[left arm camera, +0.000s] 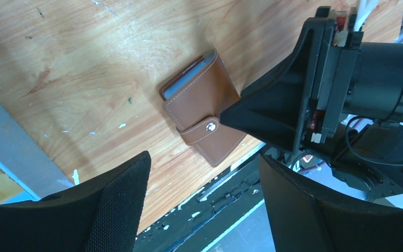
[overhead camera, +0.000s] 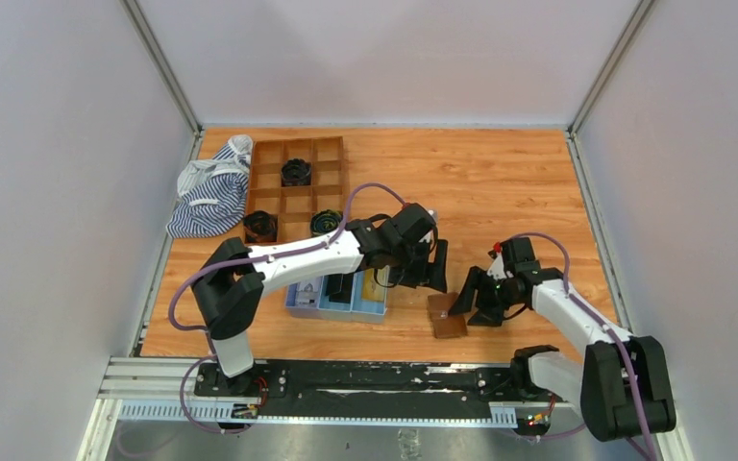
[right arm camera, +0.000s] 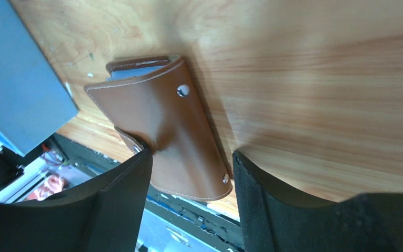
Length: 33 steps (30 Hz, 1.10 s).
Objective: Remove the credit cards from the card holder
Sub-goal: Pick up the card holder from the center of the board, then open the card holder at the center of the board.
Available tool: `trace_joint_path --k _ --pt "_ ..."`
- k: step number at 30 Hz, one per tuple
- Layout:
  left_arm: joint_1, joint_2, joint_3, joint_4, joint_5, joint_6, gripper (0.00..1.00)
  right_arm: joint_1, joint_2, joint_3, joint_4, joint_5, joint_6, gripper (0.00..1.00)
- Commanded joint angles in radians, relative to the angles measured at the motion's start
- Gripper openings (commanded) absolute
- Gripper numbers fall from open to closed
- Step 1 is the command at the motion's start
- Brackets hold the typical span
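Left wrist: both jaws open, empty; right jaws touch stitched leather card holder (left arm camera: 205, 107).

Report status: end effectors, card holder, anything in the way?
Left end effector open, hovering above. Right end effector open, straddling card holder, which lies flat on table, strap snapped shut. Blue tray close beside; nothing blocking.

The small brown leather card holder (left arm camera: 202, 100) looks smooth with a soft sheen, edged in pale thread stitching, with a shiny metal snap stud (left arm camera: 210, 126). The orange wooden table top (left arm camera: 84, 63) is grained, slightly glossy and scuffed with white flecks. The black fingers (left arm camera: 115, 210) of the left gripper (left arm camera: 204, 157) are matt plastic with rough, woven-looking pads. The light blue tray (right arm camera: 21, 79) looks like smooth matt plastic.
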Motion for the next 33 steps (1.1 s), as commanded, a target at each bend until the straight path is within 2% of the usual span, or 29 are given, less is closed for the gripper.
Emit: trace_joint_path --k 1,6,8,9,11,22,33 --pt "-0.006 0.014 0.000 -0.004 0.019 -0.001 0.78 0.018 0.015 -0.071 0.087 -0.123 -0.007 0.59" --pt "-0.006 0.023 -0.025 0.001 0.016 -0.011 0.69 0.019 0.010 -0.085 0.119 -0.142 0.000 0.42" --pt "-0.007 0.035 -0.034 0.008 0.017 -0.017 0.68 0.019 0.013 -0.094 0.141 -0.143 0.013 0.29" --pt "-0.012 0.043 -0.035 0.014 0.017 -0.017 0.67 0.019 0.011 -0.097 0.150 -0.144 0.023 0.17" --pt "-0.022 0.059 -0.032 0.015 0.013 -0.015 0.65 0.018 0.001 -0.104 0.161 -0.144 0.049 0.01" --pt "-0.065 0.130 0.000 -0.022 -0.107 0.017 0.58 0.018 -0.164 -0.137 0.137 -0.064 0.154 0.00" --pt "-0.110 0.218 0.124 -0.064 -0.160 0.045 0.56 0.018 -0.140 -0.128 0.138 -0.062 0.145 0.00"
